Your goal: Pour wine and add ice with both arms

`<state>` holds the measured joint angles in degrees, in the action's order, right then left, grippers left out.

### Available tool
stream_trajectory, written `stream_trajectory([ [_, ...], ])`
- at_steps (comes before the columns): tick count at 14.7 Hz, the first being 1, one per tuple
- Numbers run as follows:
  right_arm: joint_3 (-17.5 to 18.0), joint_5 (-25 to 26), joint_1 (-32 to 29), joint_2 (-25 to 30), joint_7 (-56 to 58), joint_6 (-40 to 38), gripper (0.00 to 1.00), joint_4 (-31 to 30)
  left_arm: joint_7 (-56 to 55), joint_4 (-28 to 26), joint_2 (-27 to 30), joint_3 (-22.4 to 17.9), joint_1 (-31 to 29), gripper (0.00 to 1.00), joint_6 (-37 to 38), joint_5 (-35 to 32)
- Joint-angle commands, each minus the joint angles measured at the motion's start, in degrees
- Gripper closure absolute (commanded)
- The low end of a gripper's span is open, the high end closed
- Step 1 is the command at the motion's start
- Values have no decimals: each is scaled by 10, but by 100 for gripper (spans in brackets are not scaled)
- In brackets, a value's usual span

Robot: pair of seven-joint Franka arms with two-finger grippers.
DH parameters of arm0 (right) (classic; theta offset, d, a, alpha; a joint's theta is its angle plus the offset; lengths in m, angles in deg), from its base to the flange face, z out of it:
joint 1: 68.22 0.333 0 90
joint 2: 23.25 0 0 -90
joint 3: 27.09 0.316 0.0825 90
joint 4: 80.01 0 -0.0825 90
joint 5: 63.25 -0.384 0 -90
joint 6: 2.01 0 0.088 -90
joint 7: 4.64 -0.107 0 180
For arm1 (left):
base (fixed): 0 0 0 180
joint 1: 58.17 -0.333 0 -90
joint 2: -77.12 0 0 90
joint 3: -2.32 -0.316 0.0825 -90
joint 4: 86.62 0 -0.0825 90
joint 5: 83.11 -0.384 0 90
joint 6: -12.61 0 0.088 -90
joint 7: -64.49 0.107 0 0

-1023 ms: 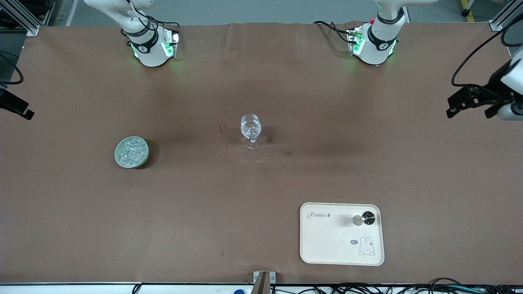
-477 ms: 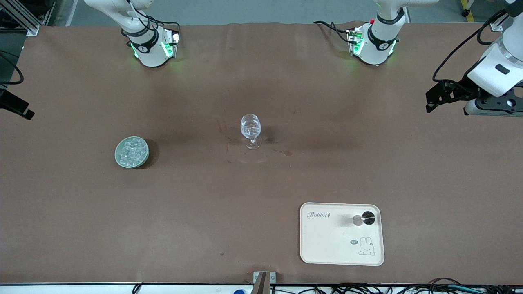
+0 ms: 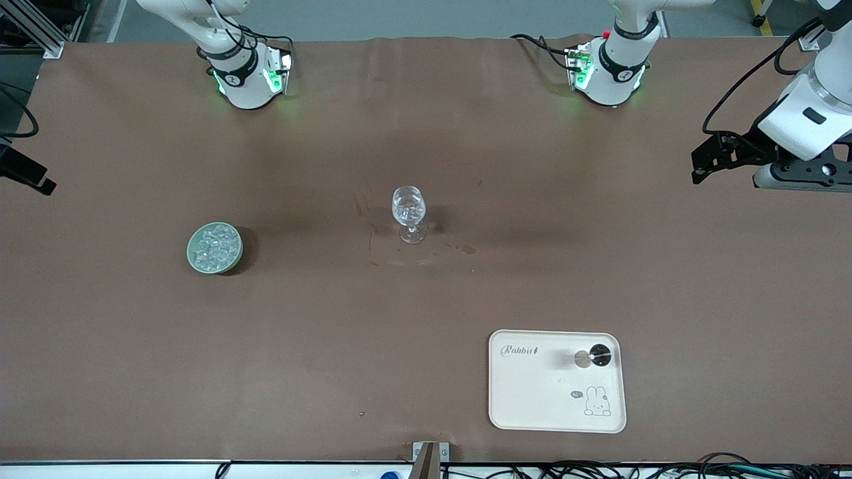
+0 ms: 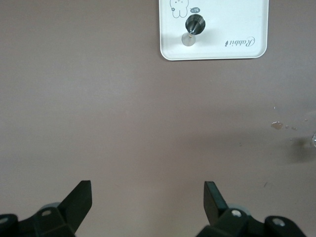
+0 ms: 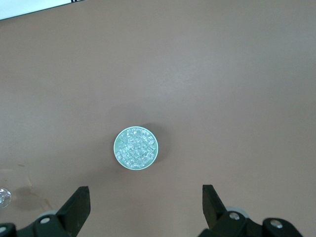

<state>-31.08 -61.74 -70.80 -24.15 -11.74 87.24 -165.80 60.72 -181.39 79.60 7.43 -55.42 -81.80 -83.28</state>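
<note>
A clear stemmed glass (image 3: 408,211) stands at the table's middle. Its foot just shows in the right wrist view (image 5: 4,197). The ice (image 3: 215,245) fills a pale green bowl (image 3: 193,258) toward the right arm's end, and also shows in the right wrist view (image 5: 136,147). My right gripper (image 5: 145,197) is open and empty, high over the table beside the bowl. My left gripper (image 3: 699,166) is open and empty over the left arm's end of the table. It also shows in the left wrist view (image 4: 147,191).
A cream tray (image 3: 532,399) with a rabbit drawing lies near the front edge. A small black and silver item (image 3: 594,357) sits on it, also in the left wrist view (image 4: 192,27). Small stains (image 3: 468,250) mark the brown cover beside the glass.
The left arm has come further into the front view, and its gripper has moved a little toward the table's middle. The glass, bowl and tray have not moved.
</note>
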Motion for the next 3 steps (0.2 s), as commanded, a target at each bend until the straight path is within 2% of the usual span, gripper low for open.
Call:
stream_trajectory([
  [1,-1,-5,0,17,4,8,0,-19,-21,1,5,2,2,0,4,-11],
  [3,-1,-5,0,17,4,8,0,-19,-20,0,8,2,2,0,6,-11],
])
